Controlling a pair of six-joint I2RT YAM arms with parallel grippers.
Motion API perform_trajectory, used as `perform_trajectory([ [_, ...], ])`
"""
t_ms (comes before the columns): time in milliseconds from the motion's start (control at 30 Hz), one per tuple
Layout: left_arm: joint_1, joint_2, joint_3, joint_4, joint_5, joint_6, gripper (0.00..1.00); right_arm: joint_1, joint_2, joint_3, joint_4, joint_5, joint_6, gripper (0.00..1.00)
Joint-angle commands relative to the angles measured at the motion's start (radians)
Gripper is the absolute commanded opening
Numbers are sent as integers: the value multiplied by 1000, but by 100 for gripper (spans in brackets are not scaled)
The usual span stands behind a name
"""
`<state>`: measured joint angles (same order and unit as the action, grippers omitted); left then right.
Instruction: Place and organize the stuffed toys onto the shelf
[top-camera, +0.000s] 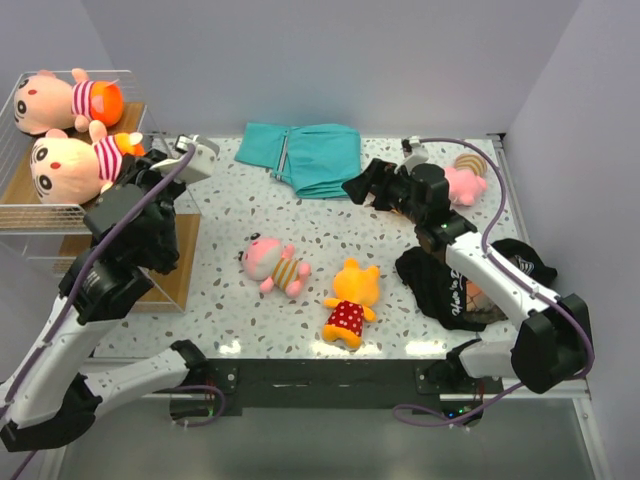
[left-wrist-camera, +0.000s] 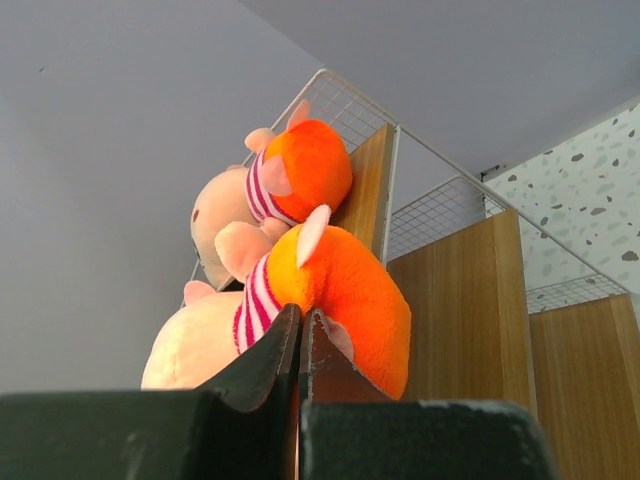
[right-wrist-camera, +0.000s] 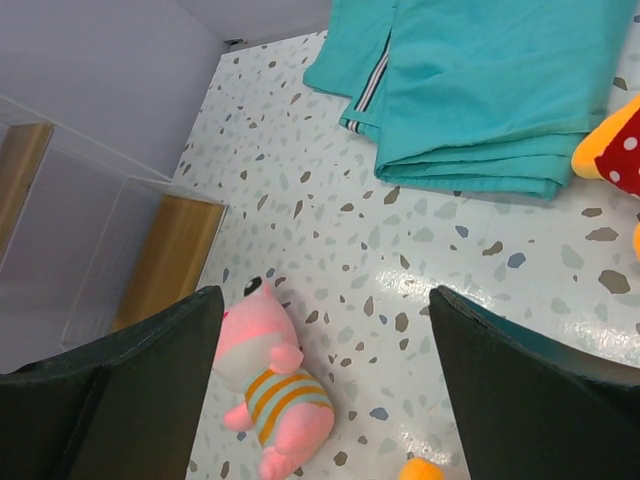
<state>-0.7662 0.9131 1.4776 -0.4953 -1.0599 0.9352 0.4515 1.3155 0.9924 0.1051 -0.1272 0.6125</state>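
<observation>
Two peach stuffed toys with red-striped shirts and orange shorts, one behind the other, lie on the top board of the shelf at the far left. My left gripper is shut on the nearer toy's orange shorts. A pink toy in a striped shirt and an orange toy in a red dotted dress lie mid-table. My right gripper is open and empty above the table; its view shows the pink toy below its jaws.
A folded teal cloth lies at the back centre. A black garment lies under the right arm. Another pink toy sits at the back right. The shelf's lower board juts onto the table's left edge.
</observation>
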Motion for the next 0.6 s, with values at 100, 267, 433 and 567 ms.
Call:
perform_trajectory([
  [100, 5, -14, -42, 100, -113, 97, 0, 4, -10, 34, 11, -2, -11, 88],
  [267, 7, -56, -39, 95, -123, 117, 0, 6, 7, 51, 1, -8, -10, 88],
  [433, 7, -98, -46, 69, -118, 128, 0, 4, 4, 55, -7, -2, -16, 88],
  [567, 7, -134, -69, 70, -94, 139, 0, 6, 2, 64, -16, -2, -19, 88],
])
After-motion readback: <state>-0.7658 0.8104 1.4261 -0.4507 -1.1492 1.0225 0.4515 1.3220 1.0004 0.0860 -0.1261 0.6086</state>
